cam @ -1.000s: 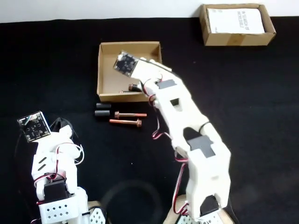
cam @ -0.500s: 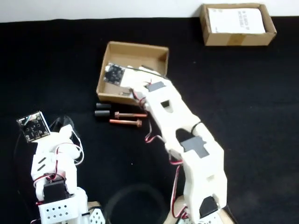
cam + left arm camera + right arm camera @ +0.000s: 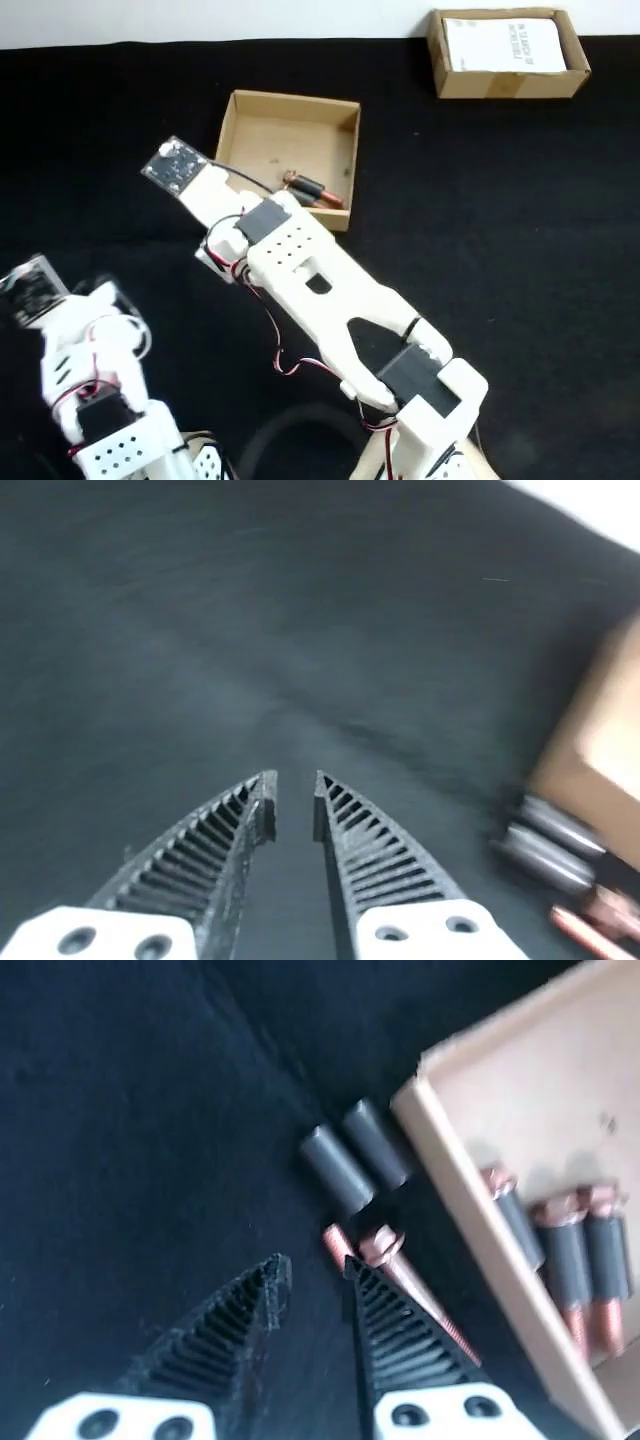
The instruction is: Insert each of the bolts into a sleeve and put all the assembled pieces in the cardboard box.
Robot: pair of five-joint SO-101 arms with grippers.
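The right gripper (image 3: 315, 1278) hangs low over the black, cloth-covered bench (image 3: 110, 1100), its ribbed black fingers a narrow gap apart and holding nothing. Just beyond its tips lie two loose bolts (image 3: 384, 1247), copper-coloured, with hex heads and thin threaded shanks. One finger overlaps a shank in the right wrist view, and contact cannot be judged. Just past the bolts, two sleeves (image 3: 338, 1170), short matte dark cylinders, lie side by side close to the outer wall of the cardboard box (image 3: 455, 1185). Inside the box, along that wall, three assembled pieces (image 3: 565, 1255) lie parallel, each a dark sleeve with a copper head at one end and a shank protruding from the other. From above, the box (image 3: 240, 150) is shallow, square and plain brown, with the pieces (image 3: 312, 190) in a near corner. The left gripper (image 3: 293, 792) sits over bare cloth, well apart from the sleeves (image 3: 545, 840), its toothed fingers separated by a slim gap and empty.
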